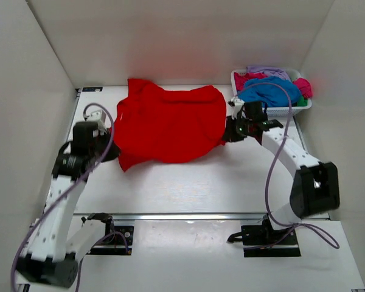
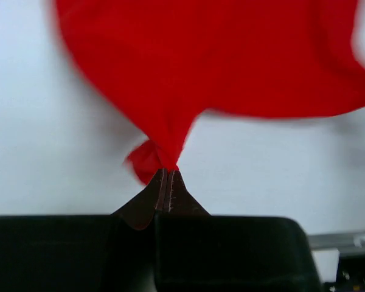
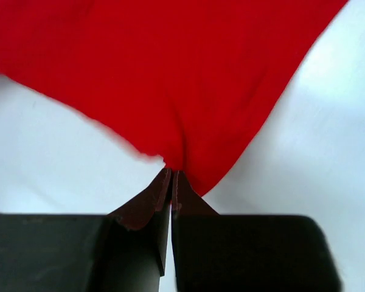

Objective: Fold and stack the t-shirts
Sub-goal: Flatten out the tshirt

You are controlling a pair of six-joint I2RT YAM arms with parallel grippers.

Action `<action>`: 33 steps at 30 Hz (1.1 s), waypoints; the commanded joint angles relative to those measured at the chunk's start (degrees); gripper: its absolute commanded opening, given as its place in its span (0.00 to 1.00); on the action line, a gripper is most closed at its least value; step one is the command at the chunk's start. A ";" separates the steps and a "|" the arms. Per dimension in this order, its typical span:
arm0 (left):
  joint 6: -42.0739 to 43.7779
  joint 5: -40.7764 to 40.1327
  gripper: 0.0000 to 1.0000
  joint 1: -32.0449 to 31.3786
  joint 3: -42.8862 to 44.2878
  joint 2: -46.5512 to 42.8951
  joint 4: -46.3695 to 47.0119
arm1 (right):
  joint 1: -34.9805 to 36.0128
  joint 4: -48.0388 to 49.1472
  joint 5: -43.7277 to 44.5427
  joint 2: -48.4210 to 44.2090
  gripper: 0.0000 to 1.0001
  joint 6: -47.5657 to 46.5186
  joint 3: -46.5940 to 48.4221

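A bright red t-shirt (image 1: 167, 121) is stretched out over the middle of the white table, held between both arms. My left gripper (image 1: 111, 149) is shut on its left edge; the left wrist view shows the cloth (image 2: 219, 67) pinched at the fingertips (image 2: 168, 176). My right gripper (image 1: 226, 135) is shut on its right edge; the right wrist view shows the red cloth (image 3: 170, 73) pinched between the fingertips (image 3: 171, 176). More t-shirts, blue (image 1: 269, 90), magenta-pink (image 1: 249, 78), lavender (image 1: 269, 71) and green (image 1: 300, 102), lie bundled in the basket.
A white mesh basket (image 1: 280, 111) stands at the back right of the table, close behind my right gripper. White walls (image 1: 36, 91) close in the left, back and right sides. A metal rail (image 1: 182, 216) runs along the near edge.
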 commanded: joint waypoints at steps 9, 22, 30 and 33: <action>-12.91 2.25 0.00 -5.78 -17.27 -32.35 -8.94 | -3.41 -9.54 0.53 -19.48 0.00 6.57 -21.46; -9.22 6.31 0.00 -1.82 -12.62 -36.40 -23.64 | -1.14 -23.61 0.17 -26.87 0.00 12.28 -27.71; -11.15 9.74 0.00 -1.64 -13.93 -39.92 -25.67 | 1.25 -30.82 3.60 -38.11 0.00 20.10 -32.28; -10.36 10.18 0.00 -1.21 -13.76 -40.45 -25.76 | -0.86 -33.03 3.26 -42.33 0.00 20.81 -33.51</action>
